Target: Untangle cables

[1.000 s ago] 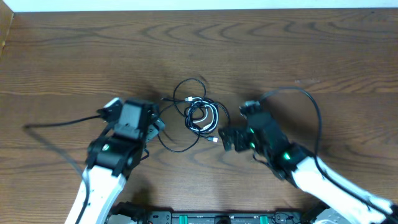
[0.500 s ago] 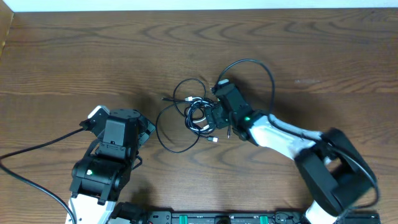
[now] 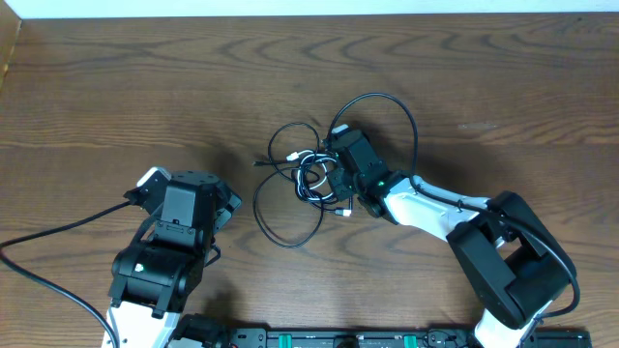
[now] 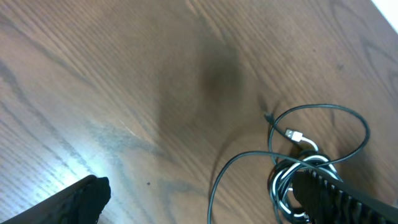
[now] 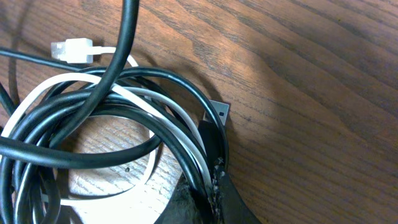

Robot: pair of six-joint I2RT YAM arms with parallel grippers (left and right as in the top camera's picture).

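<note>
The right tool (image 3: pixel 339 178) is closed tight on the cables (image 3: pixel 311 176), pinching the near edge of the coiled part of the bundle. In the right wrist view its fingertips (image 5: pixel 208 194) sit at the bottom of the frame, clamped together over black strands and a strand of the white cord (image 5: pixel 28 106) where they curve round the coil. The white plug (image 5: pixel 71 48) lies flat on the wood just beyond the coil, at the upper left of that view. A thicker black cable (image 5: pixel 127 37) crosses over the top of the coil; it looks like a raised strand of the bundle.

The left tool (image 3: pixel 224 205) stands fully spread and grips nothing. In the left wrist view its two dark fingers (image 4: pixel 78 199) show at the bottom corners, wide apart, with bare wood between them.

The bundle lies near the middle of the counter (image 3: pixel 145 87), between the two arms. From the tight coil one large black loop (image 3: pixel 276 227) spreads toward the left tool, and a smaller black loop (image 3: pixel 290 130) rises on the far side.
</note>
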